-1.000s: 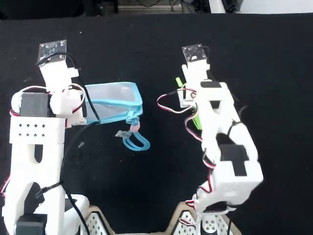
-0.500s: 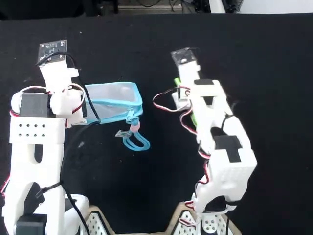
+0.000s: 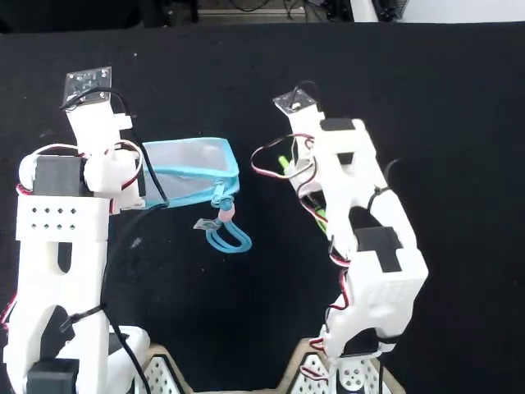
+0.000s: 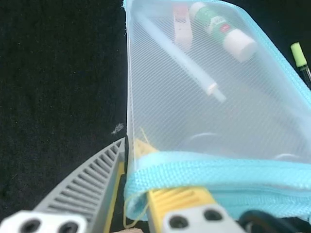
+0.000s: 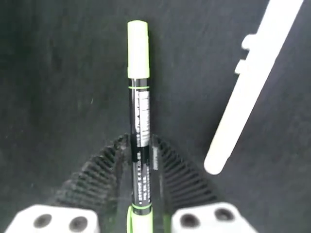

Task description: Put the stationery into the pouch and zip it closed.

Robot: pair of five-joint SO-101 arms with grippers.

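Observation:
A translucent mesh pouch (image 3: 193, 172) with blue trim lies on the black cloth, its zipper end and blue loop (image 3: 230, 238) toward the table's middle. My left gripper (image 3: 139, 176) is shut on the pouch's left edge. In the left wrist view the gripper (image 4: 127, 145) pinches the blue hem, and the pouch (image 4: 194, 97) holds a white pen (image 4: 180, 53), a pink eraser (image 4: 181, 26) and a white-capped glue stick (image 4: 221, 30). My right gripper (image 5: 141, 138) is shut on a green-capped black marker (image 5: 138, 107), which it holds to the right of the pouch (image 3: 285, 162).
A white pen-like stick (image 5: 250, 82) lies on the cloth beyond the marker in the right wrist view. Black cloth (image 3: 426, 107) covers the whole table. The arm bases stand at the front edge.
The right arm has swung left toward the pouch, carrying the green marker with it. The left arm and the pouch have stayed still.

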